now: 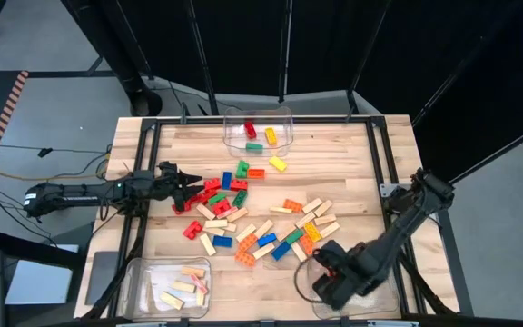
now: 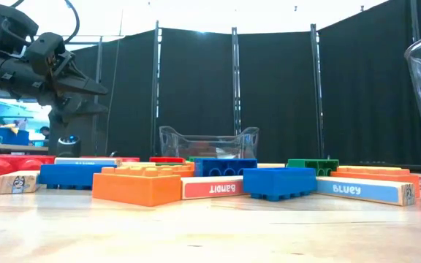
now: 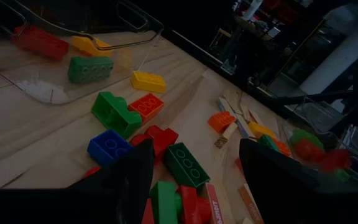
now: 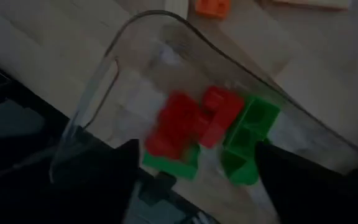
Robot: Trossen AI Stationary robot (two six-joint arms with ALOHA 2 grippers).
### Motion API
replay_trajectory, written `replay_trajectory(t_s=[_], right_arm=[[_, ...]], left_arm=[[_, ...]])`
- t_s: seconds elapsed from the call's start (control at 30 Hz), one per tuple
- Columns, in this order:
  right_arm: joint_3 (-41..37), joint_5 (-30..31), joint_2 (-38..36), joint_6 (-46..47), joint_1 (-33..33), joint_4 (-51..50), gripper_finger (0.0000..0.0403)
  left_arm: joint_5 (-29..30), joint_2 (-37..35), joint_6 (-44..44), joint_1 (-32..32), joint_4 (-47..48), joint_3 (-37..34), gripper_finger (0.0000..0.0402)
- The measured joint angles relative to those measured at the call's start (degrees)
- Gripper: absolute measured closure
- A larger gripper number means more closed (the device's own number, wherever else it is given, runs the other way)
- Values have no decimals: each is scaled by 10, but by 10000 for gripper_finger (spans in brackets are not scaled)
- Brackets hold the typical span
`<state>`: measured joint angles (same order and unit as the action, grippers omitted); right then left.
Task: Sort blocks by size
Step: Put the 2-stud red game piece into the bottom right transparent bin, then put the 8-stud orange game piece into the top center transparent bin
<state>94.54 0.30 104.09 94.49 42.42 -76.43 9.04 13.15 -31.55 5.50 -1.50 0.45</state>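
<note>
The blocks point(image 1: 243, 213), studded bricks in several colours and pale wooden bars, lie scattered across the middle of the table. My right gripper point(image 4: 197, 186) points down over the clear bin point(image 4: 135, 68) at the near right corner. It is open with nothing between its fingers. Red blocks point(image 4: 188, 121) and green blocks point(image 4: 250, 140) lie in that bin below it. My left gripper point(image 3: 194, 180) stands open at the left edge of the pile, above the blocks there point(image 1: 184, 186).
A clear bin point(image 1: 258, 132) at the far edge holds red, green and yellow bricks. Another clear bin point(image 1: 171, 286) at the near left holds pale wooden bars. A dark metal frame point(image 1: 148, 163) runs around the tabletop.
</note>
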Motion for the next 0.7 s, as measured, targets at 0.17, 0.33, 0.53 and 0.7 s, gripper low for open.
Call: replay_trajectory(t_s=[0.17,0.33,0.53,0.7], right_arm=[[0,38,-16,-114,-74,1,38],[1,85,-20,-331,-195,-10,63],[-43,86,-12,-584,-323,51,86],[-125,61,-14,-706,-370,128,92]], left_arm=[[0,0,0,0,0,0,156],[0,0,0,0,-1,0,156],[0,0,0,0,0,0,156],[0,0,0,0,0,0,156]])
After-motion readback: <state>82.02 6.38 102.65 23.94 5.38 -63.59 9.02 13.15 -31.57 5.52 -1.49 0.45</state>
